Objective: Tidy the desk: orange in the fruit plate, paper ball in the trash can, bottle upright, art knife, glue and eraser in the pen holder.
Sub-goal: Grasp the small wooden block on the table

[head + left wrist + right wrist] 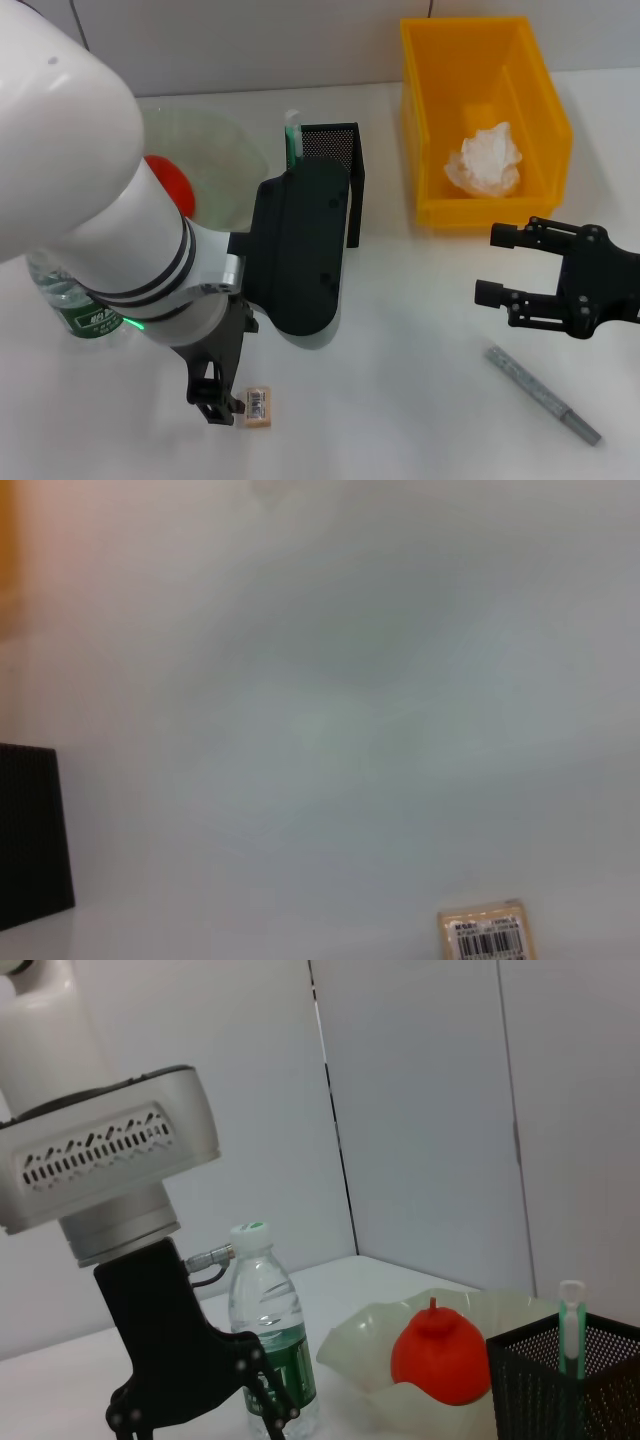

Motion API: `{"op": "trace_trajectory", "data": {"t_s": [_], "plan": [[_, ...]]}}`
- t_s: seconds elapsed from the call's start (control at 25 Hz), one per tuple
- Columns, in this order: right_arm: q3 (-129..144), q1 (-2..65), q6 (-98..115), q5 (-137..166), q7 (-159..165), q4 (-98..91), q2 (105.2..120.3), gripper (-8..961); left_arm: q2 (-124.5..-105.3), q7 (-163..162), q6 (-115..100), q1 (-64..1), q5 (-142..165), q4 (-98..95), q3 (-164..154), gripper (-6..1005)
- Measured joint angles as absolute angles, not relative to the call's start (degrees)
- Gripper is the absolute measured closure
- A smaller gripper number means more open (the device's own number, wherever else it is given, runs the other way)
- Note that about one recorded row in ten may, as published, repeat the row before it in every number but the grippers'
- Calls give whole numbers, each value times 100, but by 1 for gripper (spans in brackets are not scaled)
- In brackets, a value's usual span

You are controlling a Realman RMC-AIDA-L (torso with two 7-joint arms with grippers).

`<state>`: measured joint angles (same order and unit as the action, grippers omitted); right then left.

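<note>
My left gripper (222, 400) hangs low over the table's front, open, just left of the tan eraser (260, 407), which also shows in the left wrist view (485, 935). From the right wrist view the left gripper (200, 1415) has its linkages spread. The orange (170, 185) lies in the fruit plate (225, 140). Behind my left arm the bottle (78, 300) stands upright. A mint-green art knife (292, 135) sticks out of the pen holder (340, 150). The paper ball (487, 160) rests in the trash can (435, 100). The glue (543, 395) lies below my open, empty right gripper (490, 265).
My left arm covers much of the table's left half and part of the pen holder. The right wrist view shows the bottle (265, 1330), orange (438, 1358), plate (370, 1345) and pen holder (560, 1380) in a row before a grey wall.
</note>
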<state>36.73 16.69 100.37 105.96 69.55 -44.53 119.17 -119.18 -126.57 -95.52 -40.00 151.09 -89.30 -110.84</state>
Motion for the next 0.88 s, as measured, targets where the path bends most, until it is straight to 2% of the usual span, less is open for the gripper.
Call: {"op": "trace_trajectory", "data": {"t_s": [0.88], "plan": [[3946, 1654, 9919, 10625, 6924, -4427, 11913, 192, -11918, -12781, -9158, -3949, 14949, -8644, -11314, 186]]}}
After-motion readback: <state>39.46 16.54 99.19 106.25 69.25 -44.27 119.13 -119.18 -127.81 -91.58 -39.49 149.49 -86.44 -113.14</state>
